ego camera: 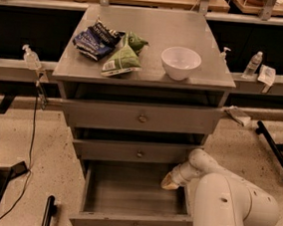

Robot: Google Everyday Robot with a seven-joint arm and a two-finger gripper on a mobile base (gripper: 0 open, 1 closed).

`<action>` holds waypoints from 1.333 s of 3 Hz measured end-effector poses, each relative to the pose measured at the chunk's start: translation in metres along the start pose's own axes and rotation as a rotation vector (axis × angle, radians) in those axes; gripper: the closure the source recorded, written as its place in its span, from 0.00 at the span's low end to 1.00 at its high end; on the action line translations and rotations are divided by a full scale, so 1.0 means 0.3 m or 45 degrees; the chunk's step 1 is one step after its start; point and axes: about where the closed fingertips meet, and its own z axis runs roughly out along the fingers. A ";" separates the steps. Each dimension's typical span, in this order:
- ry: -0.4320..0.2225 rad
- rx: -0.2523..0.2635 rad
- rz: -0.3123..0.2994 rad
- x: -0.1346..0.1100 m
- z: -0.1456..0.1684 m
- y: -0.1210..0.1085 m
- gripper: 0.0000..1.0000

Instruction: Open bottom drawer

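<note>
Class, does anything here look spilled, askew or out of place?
Nothing stands out. The bottom drawer is open, the gripper sits over its right side, and the white bowl stands upright on top.

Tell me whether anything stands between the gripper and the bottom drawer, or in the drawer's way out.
Nothing visible does. The gripper is at the right rear of the bottom drawer, by its right wall, and the drawer stands pulled out. What lies ahead of its front panel is out of view.
</note>
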 end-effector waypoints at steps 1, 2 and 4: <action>-0.004 0.026 -0.015 0.000 -0.012 -0.028 1.00; -0.011 0.038 -0.020 0.004 -0.014 -0.040 1.00; -0.043 0.001 0.002 0.067 0.090 0.001 1.00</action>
